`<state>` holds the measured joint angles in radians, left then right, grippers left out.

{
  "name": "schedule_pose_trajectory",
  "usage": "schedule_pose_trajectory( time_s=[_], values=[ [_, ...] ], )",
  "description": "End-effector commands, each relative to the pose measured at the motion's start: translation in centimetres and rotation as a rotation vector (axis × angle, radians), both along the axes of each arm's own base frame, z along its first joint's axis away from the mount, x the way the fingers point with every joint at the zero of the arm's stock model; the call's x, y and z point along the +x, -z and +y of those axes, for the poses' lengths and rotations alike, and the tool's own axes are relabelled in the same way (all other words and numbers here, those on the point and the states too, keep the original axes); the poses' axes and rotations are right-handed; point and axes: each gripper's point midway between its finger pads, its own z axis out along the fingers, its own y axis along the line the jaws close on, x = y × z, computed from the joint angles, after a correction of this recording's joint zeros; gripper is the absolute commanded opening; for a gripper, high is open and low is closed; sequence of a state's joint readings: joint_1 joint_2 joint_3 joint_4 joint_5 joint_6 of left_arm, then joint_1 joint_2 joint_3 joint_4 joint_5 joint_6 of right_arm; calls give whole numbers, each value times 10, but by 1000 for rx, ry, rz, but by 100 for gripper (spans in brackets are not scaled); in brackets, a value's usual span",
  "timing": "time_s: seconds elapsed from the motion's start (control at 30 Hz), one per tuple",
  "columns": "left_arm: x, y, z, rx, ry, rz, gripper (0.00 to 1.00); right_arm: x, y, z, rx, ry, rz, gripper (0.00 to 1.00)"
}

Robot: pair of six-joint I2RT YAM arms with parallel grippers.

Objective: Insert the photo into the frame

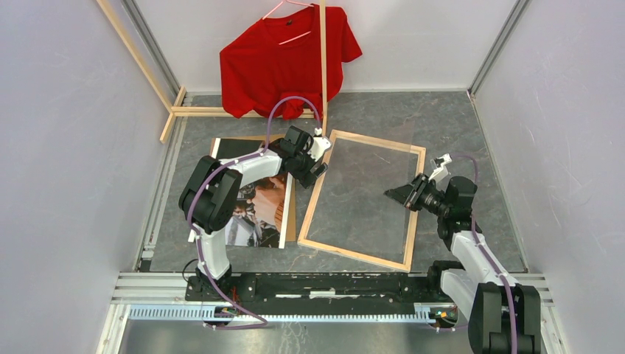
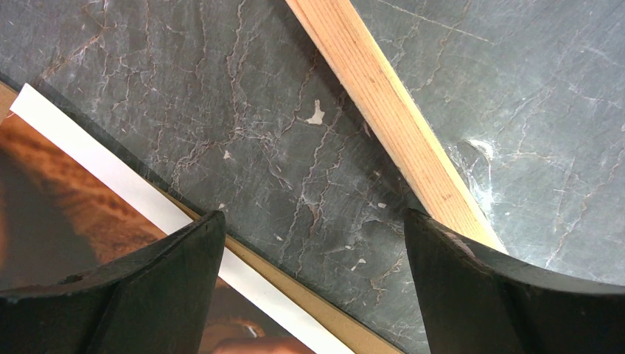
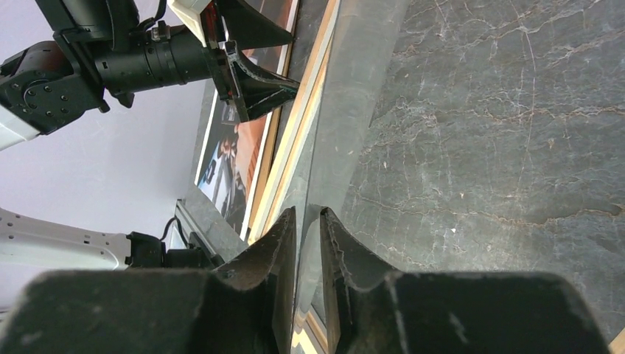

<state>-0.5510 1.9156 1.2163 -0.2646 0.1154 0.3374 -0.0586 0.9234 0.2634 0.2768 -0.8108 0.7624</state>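
Note:
The photo (image 1: 258, 214) lies face up at the left on a brown cardboard sheet (image 1: 290, 214). The frame (image 1: 354, 254) lies flat in the middle, pale wood side up. My left gripper (image 1: 320, 166) hovers open over the gap between the photo (image 2: 66, 192) and the frame's left rail (image 2: 390, 125), holding nothing. My right gripper (image 1: 392, 194) is shut on the right edge of a clear pane (image 1: 368, 184) and holds that edge raised above the frame. In the right wrist view the pane (image 3: 335, 133) runs between the narrow jaws of that gripper (image 3: 308, 210).
A red T-shirt (image 1: 287, 63) hangs on a hanger at the back on a wooden rack; its upright pole (image 1: 323, 66) and floor bar (image 1: 214, 112) are near the frame's far corner. White walls close in left and right. A metal rail (image 1: 324, 284) runs along the near edge.

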Motion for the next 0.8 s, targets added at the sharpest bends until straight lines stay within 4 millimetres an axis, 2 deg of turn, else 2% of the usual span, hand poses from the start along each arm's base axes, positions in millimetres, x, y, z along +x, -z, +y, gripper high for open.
schedule_pose_trajectory(
  time_s=[0.0, 0.23, 0.37, 0.53, 0.77],
  values=[
    [-15, 12, 7, 28, 17, 52, 96, 3, -10, 4, 3, -25, -48, 26],
    [-14, 11, 7, 28, 19, 48, 96, 4, 22, -9, -131, 4, 59, 54],
    [-14, 11, 7, 28, 20, 47, 96, 6, 35, -22, -233, 33, 104, 63],
    [-14, 14, 8, 37, 26, 47, 96, 9, 44, -37, -339, 67, 142, 69],
    [-16, 15, 9, 34, 29, 52, 96, 9, 55, -49, -410, 99, 180, 71]
  ],
)
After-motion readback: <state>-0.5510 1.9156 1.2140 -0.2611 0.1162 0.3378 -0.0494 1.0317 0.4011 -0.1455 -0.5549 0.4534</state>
